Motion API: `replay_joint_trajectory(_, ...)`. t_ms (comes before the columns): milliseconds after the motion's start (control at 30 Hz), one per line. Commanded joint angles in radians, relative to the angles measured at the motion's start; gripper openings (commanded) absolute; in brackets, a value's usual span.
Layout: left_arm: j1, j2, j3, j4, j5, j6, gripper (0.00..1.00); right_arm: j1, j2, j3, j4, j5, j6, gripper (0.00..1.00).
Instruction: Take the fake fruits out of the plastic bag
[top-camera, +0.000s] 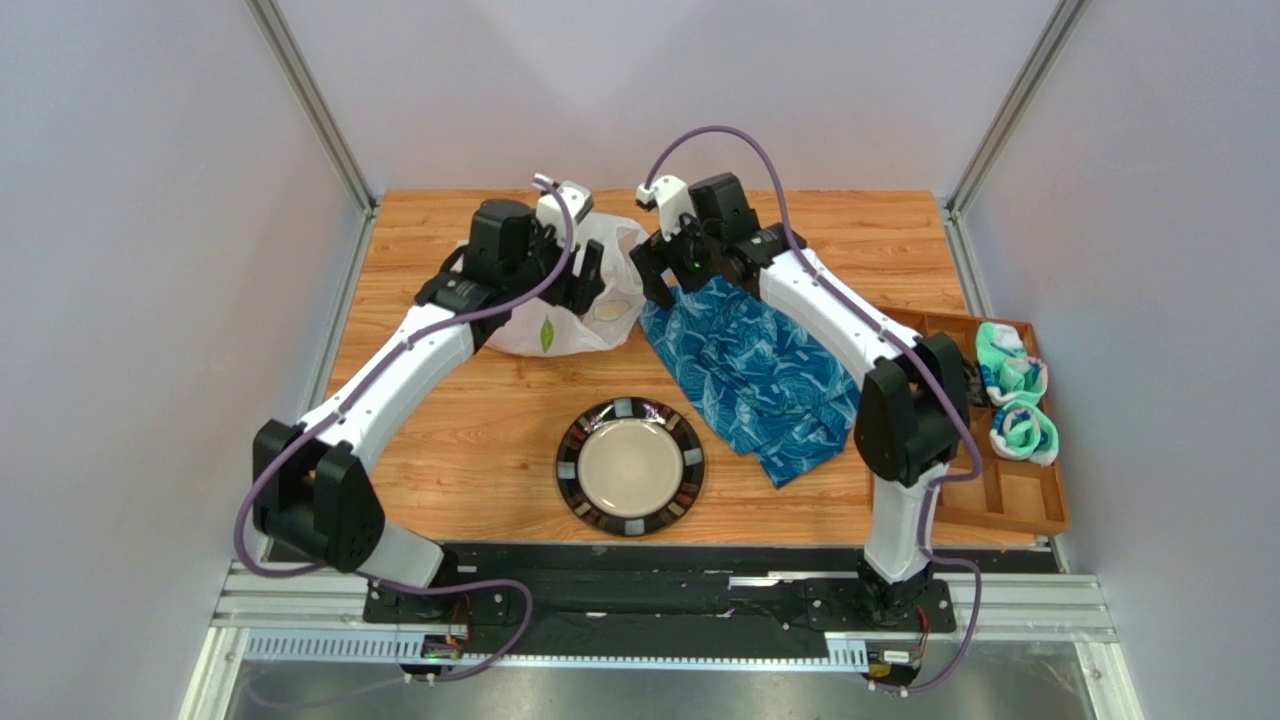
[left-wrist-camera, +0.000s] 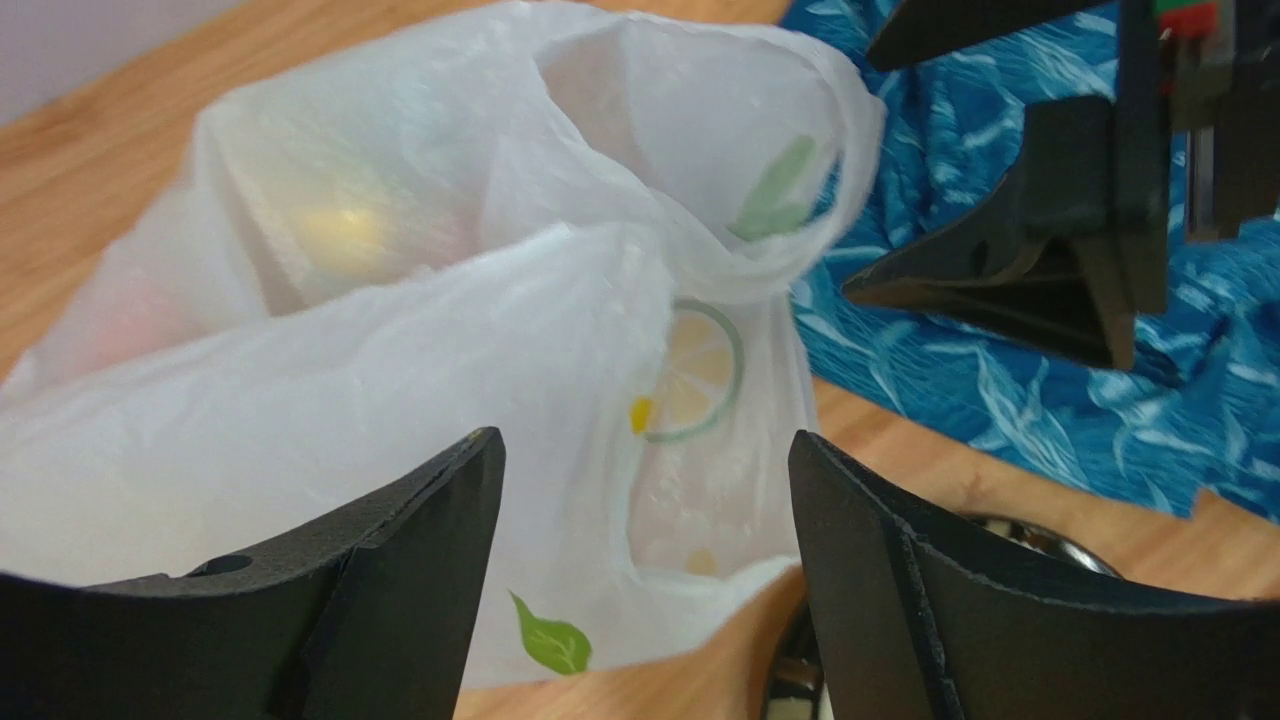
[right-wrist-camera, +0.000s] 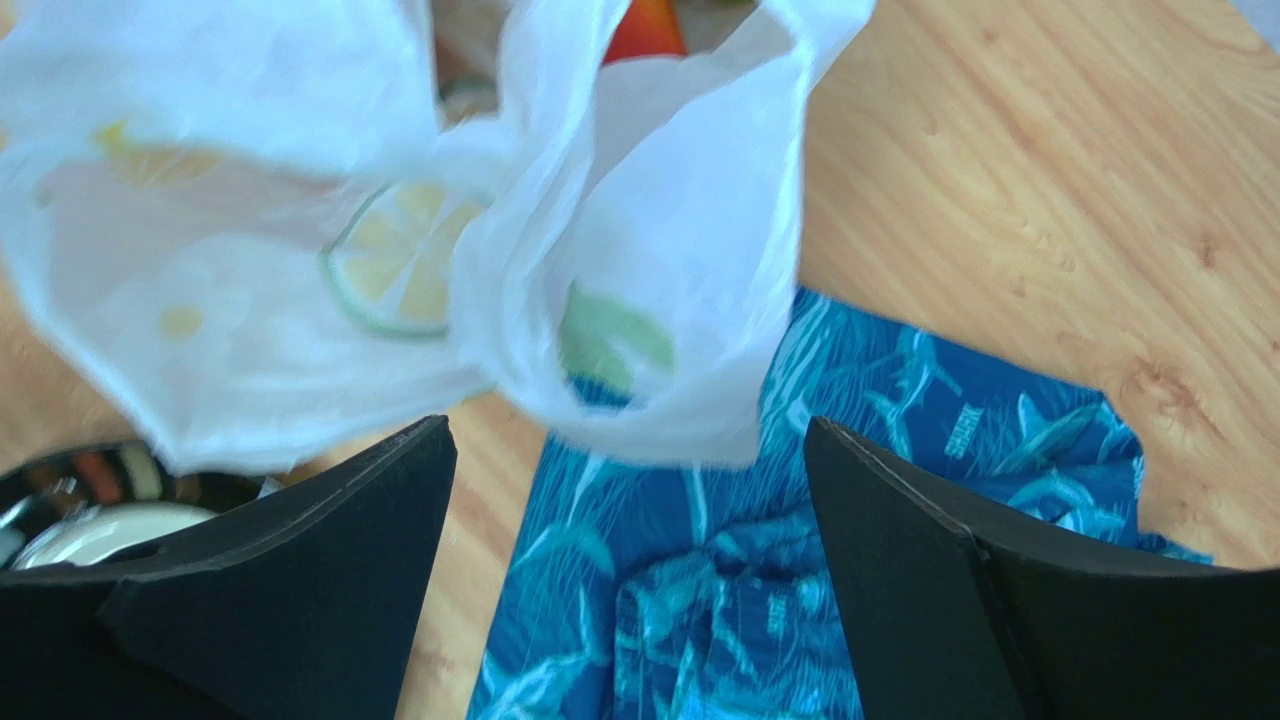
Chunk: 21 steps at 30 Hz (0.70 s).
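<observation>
Toward the far edge of the bench, left of centre, the left gripper (top-camera: 583, 279) hangs over the plastic bag (top-camera: 595, 324), its fingers spread wide with nothing between them. In its wrist view the crinkled film fills the gap ahead, though I cannot tell whether the tips touch it. The bag lies slumped on the wood, its long axis roughly along the far edge and its handled, gathered end turned rightward. The fake fruits (right-wrist-camera: 649, 27) are inside it: a red-orange piece shows at the opening and a yellow glow shows through the film. The right gripper (top-camera: 657, 279), also spread and empty, sits just beside that open end, so it looks about to grip the bag's handled edge, while the left is placed to pin or lift the body. Right of the bag lies a blue patterned cloth (top-camera: 759, 375), its corner under the bag's edge. A black-rimmed plate (top-camera: 568, 468) sits near the middle of the near edge, and a wooden tray (top-camera: 1040, 518) lies along the right edge.
</observation>
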Motion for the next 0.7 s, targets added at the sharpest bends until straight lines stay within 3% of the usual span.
replay_joint_trajectory(0,-0.004,0.078,0.115,0.01,-0.198,0.014,0.77,-0.004,0.087,0.14,0.069,0.06,0.062,0.91)
replay_joint_trajectory(67,-0.004,0.102,0.121,0.019,-0.201,0.033,0.74,-0.004,0.131,0.174,0.075,0.08,0.068,0.89)
replay_joint_trajectory(267,-0.004,0.124,0.124,-0.016,-0.119,0.044,0.73,-0.003,0.187,0.214,0.08,0.114,0.054,0.64)
replay_joint_trajectory(433,-0.006,0.122,0.086,-0.016,-0.001,-0.002,0.76,-0.004,0.193,0.238,0.059,0.064,0.045,0.28)
replay_joint_trajectory(467,-0.009,0.127,0.081,-0.013,-0.017,-0.005,0.74,-0.004,0.196,0.243,0.057,0.063,0.045,0.21)
replay_joint_trajectory(500,-0.012,0.133,0.075,-0.012,-0.045,-0.002,0.71,-0.004,0.194,0.249,0.056,0.067,0.044,0.07)
replay_joint_trajectory(600,-0.01,0.15,0.073,-0.013,-0.07,0.022,0.64,-0.009,0.187,0.261,0.059,0.09,0.053,0.0)
replay_joint_trajectory(667,-0.012,0.153,0.081,-0.016,-0.07,0.044,0.49,-0.015,0.18,0.281,0.062,0.088,0.08,0.0)
